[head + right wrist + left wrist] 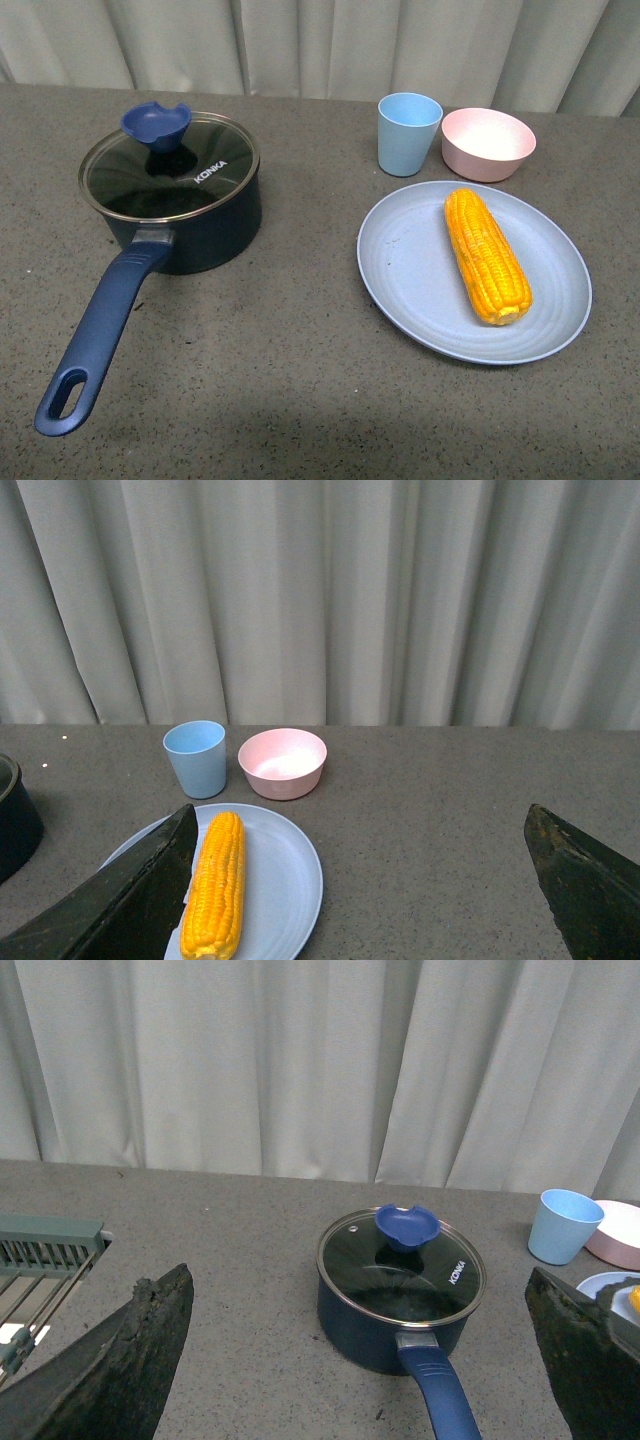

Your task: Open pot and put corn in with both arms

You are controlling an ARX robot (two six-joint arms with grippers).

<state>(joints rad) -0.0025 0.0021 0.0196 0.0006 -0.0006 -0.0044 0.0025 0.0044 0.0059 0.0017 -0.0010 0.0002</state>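
Jaws on left gripper [352,1285] and right gripper [360,815] stood wide apart, empty; lidded pot [362,1328] sat ahead between the left jaws, corn [214,882] on plate [290,880] ahead beside one right jaw

The dark blue round pot [215,228] sits left, glass lid [185,185] on top. The yellow corn cob [487,255] lies on the pale blue round plate [405,265], right. Behind the plate stand the light blue cup [408,135] and pink bowl [488,145].
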